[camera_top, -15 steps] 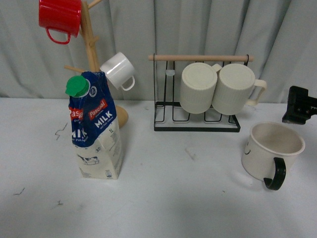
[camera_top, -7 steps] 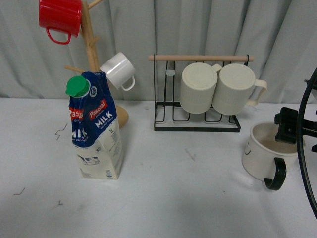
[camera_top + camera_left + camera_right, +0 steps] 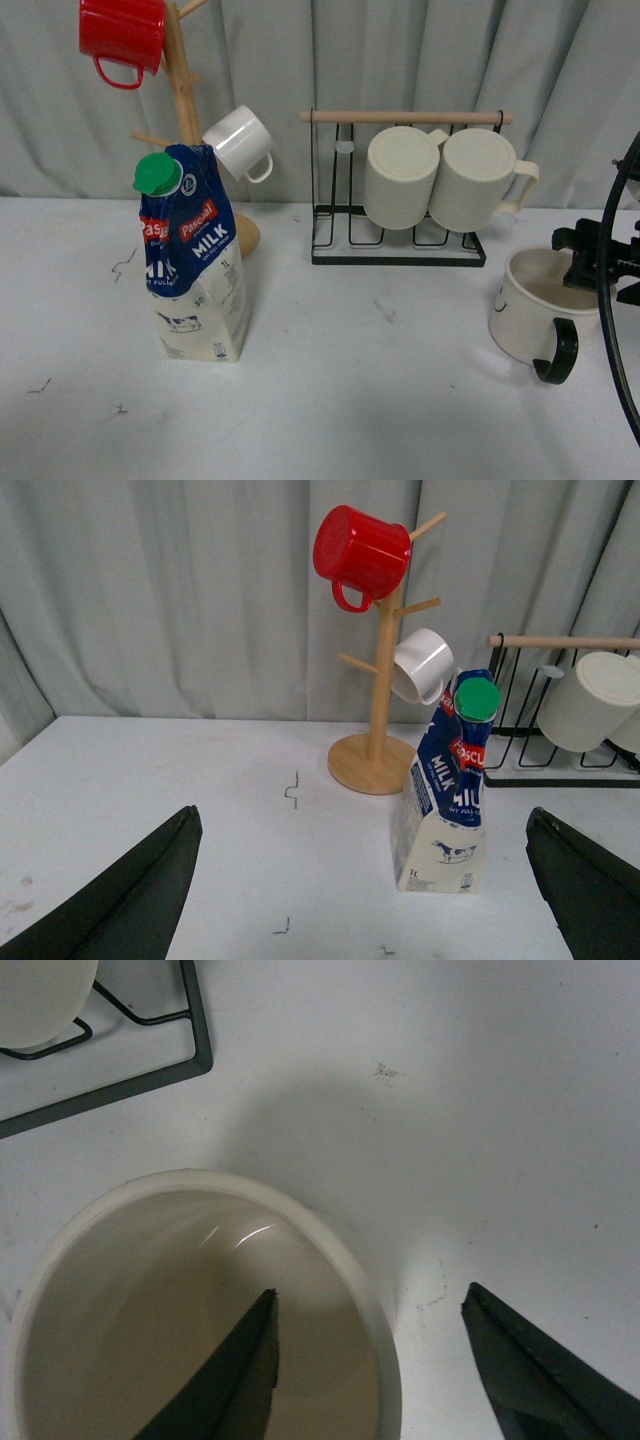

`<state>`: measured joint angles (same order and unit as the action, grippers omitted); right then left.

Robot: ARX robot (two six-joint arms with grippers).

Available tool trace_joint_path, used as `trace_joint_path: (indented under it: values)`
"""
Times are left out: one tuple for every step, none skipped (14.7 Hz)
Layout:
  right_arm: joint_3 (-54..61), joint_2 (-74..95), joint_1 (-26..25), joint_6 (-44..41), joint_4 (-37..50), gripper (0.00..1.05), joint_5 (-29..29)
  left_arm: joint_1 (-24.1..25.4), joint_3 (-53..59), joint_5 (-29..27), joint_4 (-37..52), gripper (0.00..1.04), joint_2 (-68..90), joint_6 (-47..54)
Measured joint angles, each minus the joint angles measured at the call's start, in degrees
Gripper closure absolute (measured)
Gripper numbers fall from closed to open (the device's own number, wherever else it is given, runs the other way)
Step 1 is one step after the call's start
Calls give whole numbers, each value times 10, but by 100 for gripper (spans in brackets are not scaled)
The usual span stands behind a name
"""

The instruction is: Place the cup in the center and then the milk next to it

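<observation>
Table carries both task items off centre. Milk stands at left, long axis vertical, green cap uppermost. Cup sits upright at far right, mouth up, black handle toward the robot. Right end effector spread, one finger inside the rim, one outside, apparently positioned to pinch the wall; left end effector spread, empty.

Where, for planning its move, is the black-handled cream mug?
Front view: wide cream black-handled mug sits far right on the table, by the black wire rack.
</observation>
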<state>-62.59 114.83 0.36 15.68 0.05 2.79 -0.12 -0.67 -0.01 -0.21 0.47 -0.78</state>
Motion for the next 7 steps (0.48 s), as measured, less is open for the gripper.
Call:
trace_joint_path:
  values:
    - [0, 0, 0, 0, 0, 49, 0, 0, 0, 0, 0, 7, 0, 0]
    - [0, 0, 0, 0, 0, 53, 0, 0, 0, 0, 0, 7, 0, 0]
    - [0, 0, 0, 0, 0, 56, 0, 0, 0, 0, 0, 7, 0, 0]
    - [0, 0, 1, 0, 0, 58, 0, 0, 0, 0, 0, 7, 0, 0]
    - [0, 0, 1, 0, 0, 62, -1, 0, 0, 0, 0, 7, 0, 0]
    - [0, 0, 1, 0, 0, 65, -1, 0, 0, 0, 0, 7, 0, 0]
    - [0, 0, 2, 0, 0, 71, -1, 0, 0, 0, 0, 7, 0, 0]
